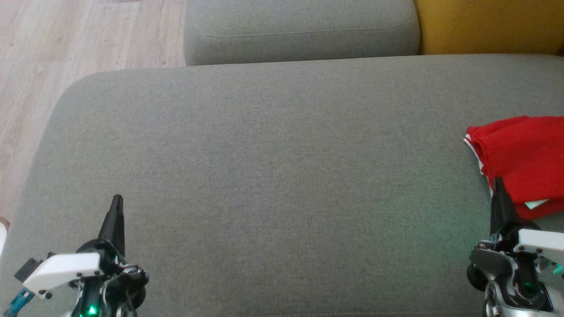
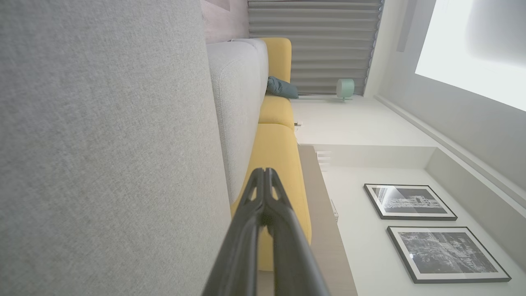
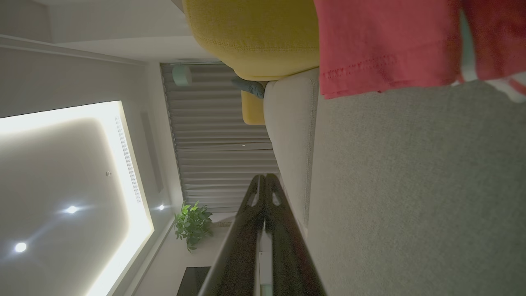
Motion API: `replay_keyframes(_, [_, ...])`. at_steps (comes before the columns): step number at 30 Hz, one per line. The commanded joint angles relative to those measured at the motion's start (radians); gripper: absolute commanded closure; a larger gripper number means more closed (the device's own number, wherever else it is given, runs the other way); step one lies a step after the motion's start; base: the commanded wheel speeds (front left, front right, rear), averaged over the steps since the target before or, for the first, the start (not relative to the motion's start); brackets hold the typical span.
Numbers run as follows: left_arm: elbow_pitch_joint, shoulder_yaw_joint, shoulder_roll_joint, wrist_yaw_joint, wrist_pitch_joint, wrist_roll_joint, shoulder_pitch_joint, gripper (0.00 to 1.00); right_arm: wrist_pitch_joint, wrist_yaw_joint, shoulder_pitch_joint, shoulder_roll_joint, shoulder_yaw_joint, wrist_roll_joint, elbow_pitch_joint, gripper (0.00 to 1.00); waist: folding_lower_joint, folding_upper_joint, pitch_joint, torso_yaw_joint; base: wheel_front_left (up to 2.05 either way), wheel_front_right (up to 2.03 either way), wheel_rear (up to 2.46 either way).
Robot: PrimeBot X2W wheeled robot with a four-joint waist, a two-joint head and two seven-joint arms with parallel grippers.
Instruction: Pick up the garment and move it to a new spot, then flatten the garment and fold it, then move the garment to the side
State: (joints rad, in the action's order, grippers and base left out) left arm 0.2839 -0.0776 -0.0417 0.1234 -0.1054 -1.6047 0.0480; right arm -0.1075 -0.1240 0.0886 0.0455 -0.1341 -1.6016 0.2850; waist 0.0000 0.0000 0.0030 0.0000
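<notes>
Left gripper [image 1: 116,203], at the lower left of the head view, is clenched tight on nothing above the grey seat cushion [image 1: 264,154]. Right gripper [image 1: 498,185], at the lower right, is likewise pinched closed and empty, its tip overlapping the lower left edge of the red garment [image 1: 524,154]. That garment lies folded on the cushion at the right edge of the frame, partly cut off. In the right wrist view it sits upper right, apart from the fingers.
</notes>
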Motion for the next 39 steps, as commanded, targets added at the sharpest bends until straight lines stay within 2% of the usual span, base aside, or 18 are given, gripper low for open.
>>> replay_keyframes(1, [-0.038,-0.036,-0.009,0.007,-0.008,-0.004,0.060,1.00,-0.006,-0.007,0.019,0.005,0.020,-0.007,-0.040,1.00,0.0000,0.0000,0.000,0.000,0.00,0.00,0.00])
replay_keyframes(39, [-0.039,-0.036,-0.009,0.007,-0.008,-0.004,0.060,1.00,-0.006,-0.007,0.019,0.005,0.020,-0.007,-0.040,1.00,0.0000,0.0000,0.000,0.000,0.00,0.00,0.00])
